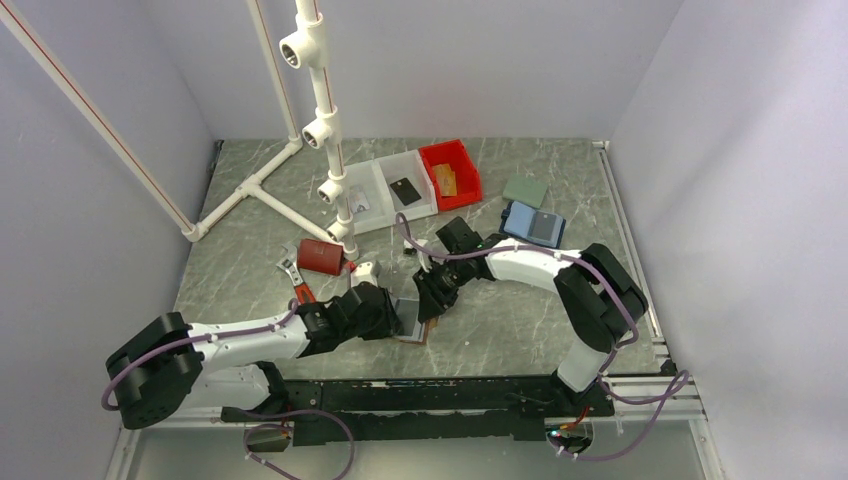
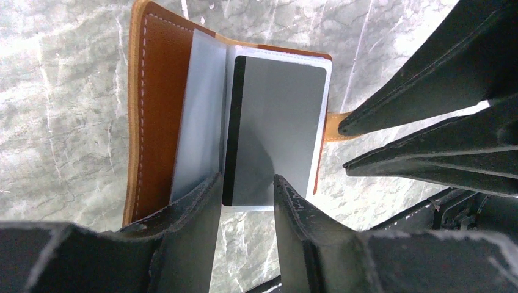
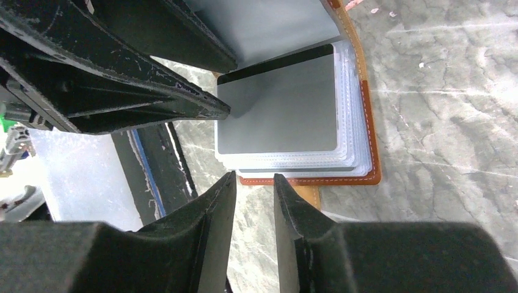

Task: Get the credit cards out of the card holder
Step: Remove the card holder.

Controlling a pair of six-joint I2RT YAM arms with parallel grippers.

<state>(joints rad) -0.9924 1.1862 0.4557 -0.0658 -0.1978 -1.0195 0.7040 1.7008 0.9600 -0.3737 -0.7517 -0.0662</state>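
The brown leather card holder (image 2: pixel 156 91) lies open on the table, its clear sleeves fanned out. A grey credit card (image 2: pixel 275 128) with a black stripe is inside the top sleeve; it also shows in the right wrist view (image 3: pixel 281 110). My left gripper (image 2: pixel 247 183) is open, its fingertips over the card's near edge. My right gripper (image 3: pixel 252 180) is open with a narrow gap, just off the holder's edge (image 3: pixel 305 180), with nothing between the jaws. In the top view both grippers meet over the holder (image 1: pixel 415 328). A black card (image 1: pixel 404 190) lies in a clear tray.
Clear trays (image 1: pixel 380 178) and a red bin (image 1: pixel 450 172) stand at the back. A blue case with a grey panel (image 1: pixel 533 224) and a pale green pad (image 1: pixel 525 190) lie at the right. A dark red box (image 1: pixel 320 256), a wrench (image 1: pixel 290 272) and a white pipe frame (image 1: pixel 320 120) are at the left.
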